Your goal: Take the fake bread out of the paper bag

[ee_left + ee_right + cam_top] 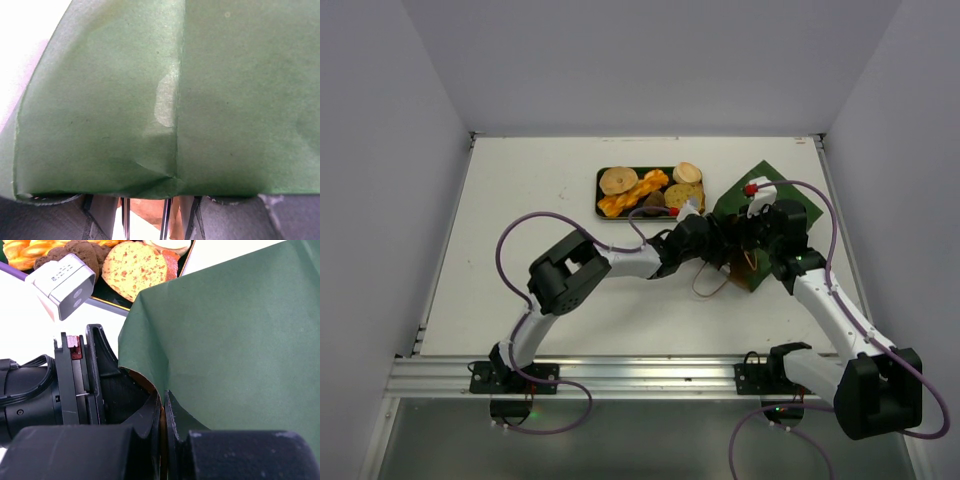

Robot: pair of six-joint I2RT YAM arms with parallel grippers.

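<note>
Nearby, dark tray of fake bread just beside paper bag.

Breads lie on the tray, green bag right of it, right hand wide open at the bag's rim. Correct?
No. The right wrist view shows the right hand shut, pinching the rim of the paper bag. The fake bread on the tray, left of the bag, stands.

Robotics lab: cabled arms are standing bolted to an aluminium rail, plain panels enclosing the white counter.
</note>
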